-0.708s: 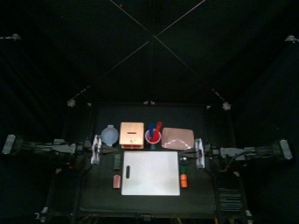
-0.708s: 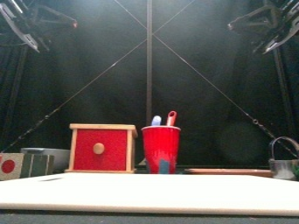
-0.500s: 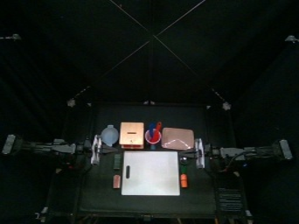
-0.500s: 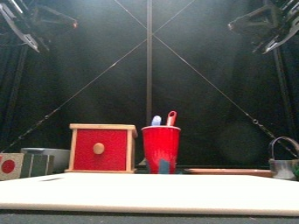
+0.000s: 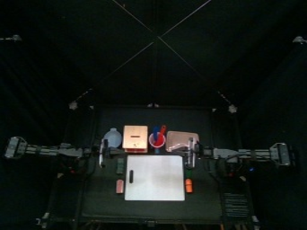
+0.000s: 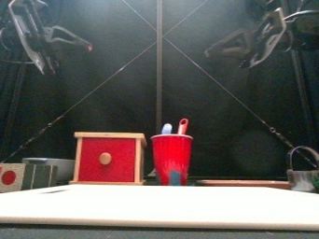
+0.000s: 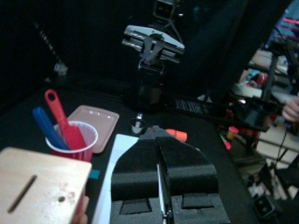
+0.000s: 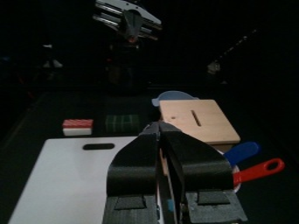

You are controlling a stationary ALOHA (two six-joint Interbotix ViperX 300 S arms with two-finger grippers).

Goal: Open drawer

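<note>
**A:** Where does the drawer (image 6: 108, 158) sit relative to the grippers?

**B:** It's on the far half of the table (image 5: 90, 184), a small wooden box with a red front and a round knob, just beside the red cup (image 6: 171, 160). From above, the drawer (image 5: 135, 137) lies beyond the white sheet (image 5: 156, 177), left of the middle. Both grippers hang high above the table, well apart from it: the left gripper (image 7: 163, 166) over the table's left side, the right gripper (image 8: 163, 149) over its right side. Neither touches the box.

**A:** And the jaws?

**B:** Both pairs are pressed together with nothing between them. The left wrist view shows that arm's jaws meeting along a thin seam, and the right wrist view shows the same.

**A:** Anything hard to make out?

**B:** From the front the arms are dark shapes against the curtains, cut off at the upper corners. The drawer's front looks flush with its frame. The pinkish pad (image 5: 181, 140) is partly covered from above by the right arm. The small things at the table's left edge are cropped in the front view.
</note>
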